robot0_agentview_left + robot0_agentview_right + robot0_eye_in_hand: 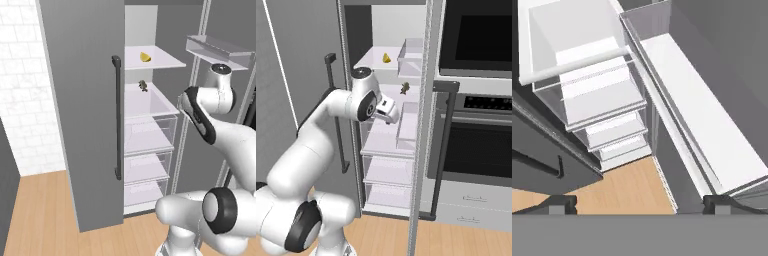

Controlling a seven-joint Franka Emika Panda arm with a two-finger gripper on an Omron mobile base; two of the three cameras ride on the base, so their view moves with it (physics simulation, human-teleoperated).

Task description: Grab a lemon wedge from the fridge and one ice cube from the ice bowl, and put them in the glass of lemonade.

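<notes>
The fridge (85, 115) stands with its left door shut and its right door swung open. On its upper white shelf lies the lemon wedge (145, 57) (386, 58), small and bright yellow. My gripper (389, 113) (639, 205) hangs in front of the open compartment, a shelf lower than the wedge and apart from it, pointing down toward the clear drawers (607, 115). Its fingertips (562, 203) are spread wide with nothing between them, so it is open. The ice bowl and the glass of lemonade are out of view.
A small dark brownish lump (143, 85) (404, 89) sits on the shelf below the wedge. The open door's edge (425, 125) and its clear bins (410, 56) (712, 125) stand close on the right. A black wall oven (481, 45) lies beyond. Below is wood floor (45, 215).
</notes>
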